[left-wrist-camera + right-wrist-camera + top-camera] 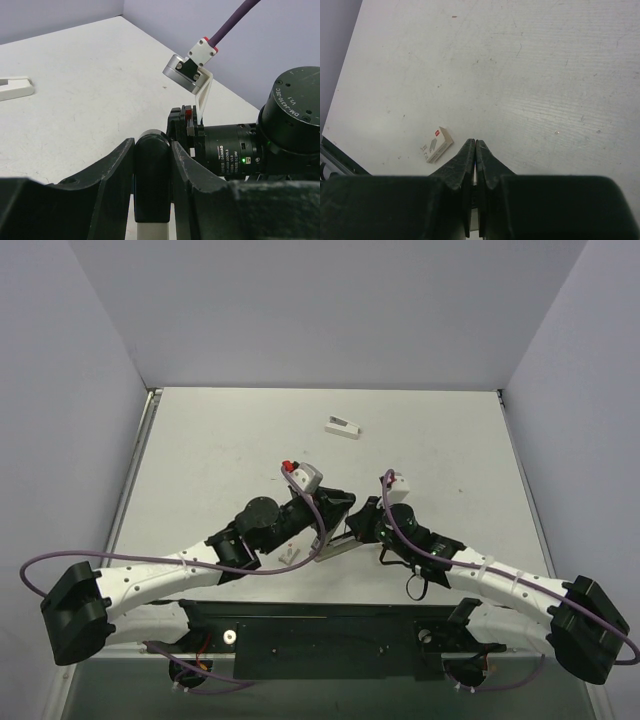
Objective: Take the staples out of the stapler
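The stapler (152, 172), with a black top over a white body, stands between the fingers of my left gripper (152, 165), which is shut on it. In the top view both grippers meet mid-table: the left gripper (335, 505) and the right gripper (357, 523), with the stapler's long pale body below them. In the right wrist view my right gripper (475, 146) has its fingers pressed together on a thin pale sliver of the stapler (475, 220). No loose staples show.
A small staple box (436, 144) lies on the table just left of the right fingers; it also shows in the top view (292, 552). A white plastic piece (343, 425) lies at the far middle, also in the left wrist view (12, 87). The right arm's camera (187, 70) hangs close ahead of the left gripper.
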Robot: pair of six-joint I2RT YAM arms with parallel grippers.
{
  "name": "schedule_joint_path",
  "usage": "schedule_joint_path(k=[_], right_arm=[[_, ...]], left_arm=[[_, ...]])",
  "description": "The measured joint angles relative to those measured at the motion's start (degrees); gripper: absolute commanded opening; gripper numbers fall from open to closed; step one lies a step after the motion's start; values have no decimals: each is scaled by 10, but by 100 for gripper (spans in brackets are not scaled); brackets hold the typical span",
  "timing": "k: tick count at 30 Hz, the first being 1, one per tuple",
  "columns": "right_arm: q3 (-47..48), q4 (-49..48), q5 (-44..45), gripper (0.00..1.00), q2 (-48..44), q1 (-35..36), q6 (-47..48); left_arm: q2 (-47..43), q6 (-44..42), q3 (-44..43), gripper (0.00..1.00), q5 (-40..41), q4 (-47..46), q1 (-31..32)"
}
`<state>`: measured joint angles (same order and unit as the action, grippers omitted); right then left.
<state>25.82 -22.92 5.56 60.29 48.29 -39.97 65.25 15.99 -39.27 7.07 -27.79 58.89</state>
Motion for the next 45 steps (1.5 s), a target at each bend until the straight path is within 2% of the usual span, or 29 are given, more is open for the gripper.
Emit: schedule_joint_path(k=[25, 32, 45], right_arm=[[-21, -65, -30, 0, 7, 9, -24], [-22, -65, -60, 0, 6, 18, -35], [-5, -82, -102, 0, 30, 31, -35]], left_arm=[[49, -13, -27, 0, 54, -98, 0], [49, -26, -27, 0, 83, -145, 0], [60, -60, -28, 0, 118, -178, 0]])
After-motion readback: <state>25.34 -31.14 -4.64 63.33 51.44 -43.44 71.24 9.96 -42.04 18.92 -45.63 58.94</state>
